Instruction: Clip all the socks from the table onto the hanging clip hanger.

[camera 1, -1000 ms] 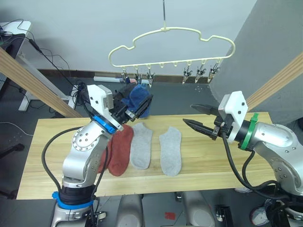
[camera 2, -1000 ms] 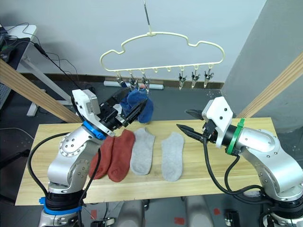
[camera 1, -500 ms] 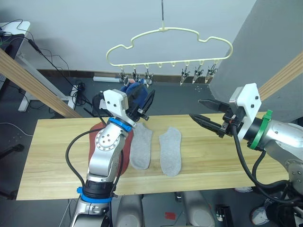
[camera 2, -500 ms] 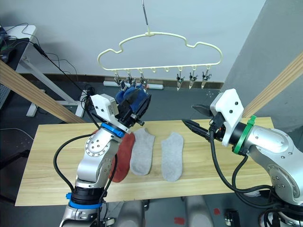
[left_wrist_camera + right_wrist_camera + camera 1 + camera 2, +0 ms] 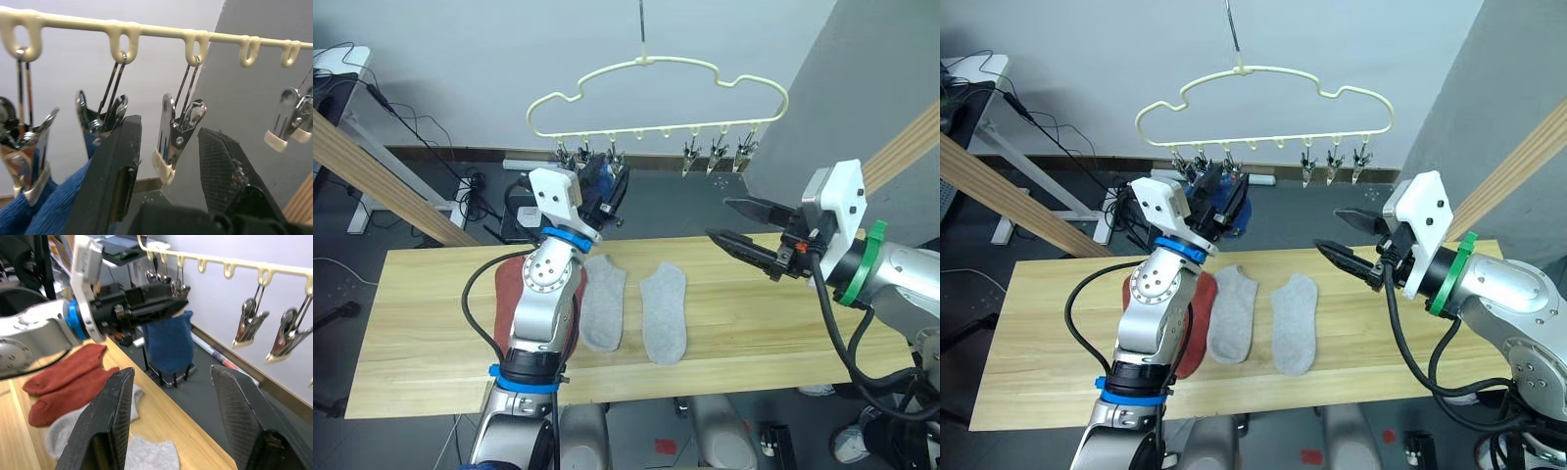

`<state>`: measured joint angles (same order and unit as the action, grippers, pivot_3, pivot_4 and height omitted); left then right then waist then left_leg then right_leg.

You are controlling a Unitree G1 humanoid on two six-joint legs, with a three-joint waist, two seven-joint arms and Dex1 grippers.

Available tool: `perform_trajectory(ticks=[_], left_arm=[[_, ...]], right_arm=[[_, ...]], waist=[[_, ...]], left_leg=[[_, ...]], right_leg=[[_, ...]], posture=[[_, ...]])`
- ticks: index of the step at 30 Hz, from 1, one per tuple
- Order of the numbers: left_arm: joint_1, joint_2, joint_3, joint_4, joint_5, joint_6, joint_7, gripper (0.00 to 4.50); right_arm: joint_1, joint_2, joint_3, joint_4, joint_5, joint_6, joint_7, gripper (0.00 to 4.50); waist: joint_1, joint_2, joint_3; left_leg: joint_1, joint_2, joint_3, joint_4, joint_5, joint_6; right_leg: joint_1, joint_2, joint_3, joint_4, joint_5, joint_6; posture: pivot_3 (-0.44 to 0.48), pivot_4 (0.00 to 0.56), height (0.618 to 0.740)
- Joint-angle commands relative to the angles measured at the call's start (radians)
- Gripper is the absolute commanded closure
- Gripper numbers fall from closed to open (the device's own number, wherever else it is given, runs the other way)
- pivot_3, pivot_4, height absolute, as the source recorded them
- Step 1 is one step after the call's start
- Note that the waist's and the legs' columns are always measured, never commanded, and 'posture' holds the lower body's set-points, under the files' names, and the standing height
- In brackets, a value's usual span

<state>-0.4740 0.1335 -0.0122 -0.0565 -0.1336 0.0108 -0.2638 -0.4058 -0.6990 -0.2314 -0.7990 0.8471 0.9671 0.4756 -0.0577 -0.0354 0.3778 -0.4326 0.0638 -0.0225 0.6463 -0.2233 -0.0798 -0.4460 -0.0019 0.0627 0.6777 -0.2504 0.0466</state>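
Note:
The cream clip hanger (image 5: 656, 69) hangs above the table (image 5: 431, 323). Blue sock fabric (image 5: 168, 340) hangs from its left clips (image 5: 100, 122). My left gripper (image 5: 610, 176) is raised to the hanger and open, with the third silver clip (image 5: 172, 139) between its fingers (image 5: 115, 171) and the blue fabric beside them. My right gripper (image 5: 717, 218) hovers open and empty over the table's right half, pointing left. Two grey socks (image 5: 604, 304) (image 5: 664, 313) lie flat mid-table. Rust-red socks (image 5: 509, 284) lie left of them, partly behind my left arm.
Three bare clips (image 5: 715, 152) hang on the hanger's right side. Slanted wooden poles (image 5: 382, 181) (image 5: 901, 147) stand at either side. Cables and a black stand (image 5: 166, 374) are on the floor behind the table.
My left arm has swung upright and moved its gripper along the left clips. My right gripper has drifted slightly right and up, still open.

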Motion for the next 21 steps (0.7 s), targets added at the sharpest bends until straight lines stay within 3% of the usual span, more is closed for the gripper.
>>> perform_trajectory(ticks=[1, 21], left_arm=[[-0.032, -0.021, 0.0, -0.004, 0.01, -0.028, 0.024, 2.42], [-0.059, -0.048, -0.002, -0.071, 0.008, 0.035, 0.077, 2.42]], right_arm=[[-0.004, -0.012, -0.026, -0.013, 0.018, -0.031, -0.01, 1.91], [0.008, -0.034, -0.02, 0.005, 0.032, -0.054, -0.005, 1.91]], waist=[[0.0, 0.0, 0.0], [0.0, 0.0, 0.0]], left_leg=[[0.0, 0.0, 0.0, 0.0, 0.0, 0.0], [0.0, 0.0, 0.0, 0.0, 0.0, 0.0]], right_leg=[[0.0, 0.0, 0.0, 0.0, 0.0, 0.0], [0.0, 0.0, 0.0, 0.0, 0.0, 0.0]], posture=[[-0.158, 0.359, 0.74], [-0.157, 0.36, 0.74]])
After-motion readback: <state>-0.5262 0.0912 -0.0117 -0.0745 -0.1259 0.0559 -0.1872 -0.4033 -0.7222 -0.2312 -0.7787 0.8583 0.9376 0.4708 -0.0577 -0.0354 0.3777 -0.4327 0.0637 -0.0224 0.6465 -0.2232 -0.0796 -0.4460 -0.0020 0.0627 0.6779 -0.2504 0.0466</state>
